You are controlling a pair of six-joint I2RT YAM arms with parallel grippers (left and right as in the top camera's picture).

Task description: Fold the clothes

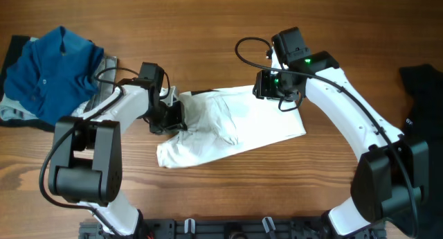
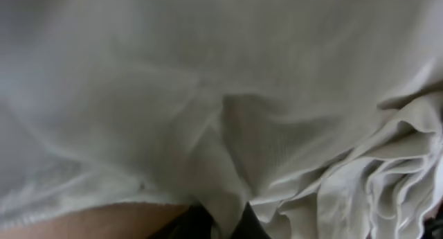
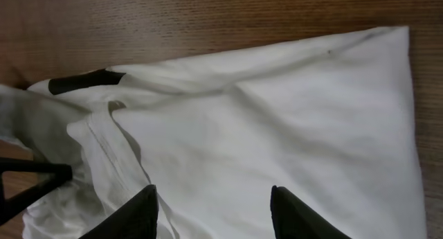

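Note:
A white garment (image 1: 228, 128) lies partly folded and rumpled in the middle of the wooden table. My left gripper (image 1: 173, 114) is at its left end and is shut on a fold of the white cloth (image 2: 228, 211), which fills the left wrist view. My right gripper (image 1: 273, 86) is open and empty, hovering over the garment's upper right part; its two dark fingers (image 3: 211, 204) frame flat white fabric (image 3: 291, 128) in the right wrist view.
A blue shirt (image 1: 55, 69) lies in a heap on other clothes at the far left. A dark garment (image 1: 422, 93) lies at the right edge. Bare wood (image 3: 173, 17) shows beyond the white garment.

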